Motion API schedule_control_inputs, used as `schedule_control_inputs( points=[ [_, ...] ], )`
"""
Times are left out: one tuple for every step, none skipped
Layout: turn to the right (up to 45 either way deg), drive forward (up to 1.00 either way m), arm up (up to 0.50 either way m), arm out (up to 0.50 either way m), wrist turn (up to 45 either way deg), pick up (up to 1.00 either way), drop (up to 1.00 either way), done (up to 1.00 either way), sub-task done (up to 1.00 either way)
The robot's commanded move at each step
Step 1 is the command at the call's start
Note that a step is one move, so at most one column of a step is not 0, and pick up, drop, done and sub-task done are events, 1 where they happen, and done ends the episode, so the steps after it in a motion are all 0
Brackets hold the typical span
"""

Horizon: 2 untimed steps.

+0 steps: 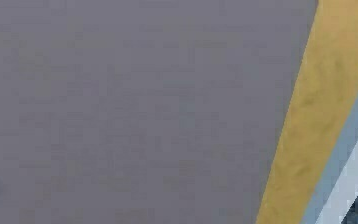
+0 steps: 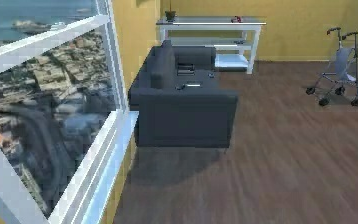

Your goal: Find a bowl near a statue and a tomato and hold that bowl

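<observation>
A white console table (image 2: 249, 38) stands against the yellow back wall in the arm side view. On its top sit a small dark upright object (image 2: 170, 15) near the left end and a small red blob (image 2: 237, 19) toward the right. Both are too small to name. A pale flat item (image 2: 230, 62) lies on the table's lower shelf.
A dark sofa (image 2: 182, 95) stands by the big window (image 2: 47, 100), with small items (image 2: 187, 70) on its seat. A grey walker (image 2: 337, 70) stands at the right. Wooden floor (image 2: 277, 150) spreads between them. The forward view faces a grey wall (image 1: 137, 110) close up, edged by a yellow band (image 1: 317, 110).
</observation>
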Motion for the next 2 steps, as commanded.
schedule_control_inputs(
  points=[
    [-45.0,0.00,0.00,0.00,0.0,0.00,0.00,0.00,0.00],
    [-45.0,0.00,0.00,0.00,0.0,0.00,0.00,0.00,0.00]
  ],
)
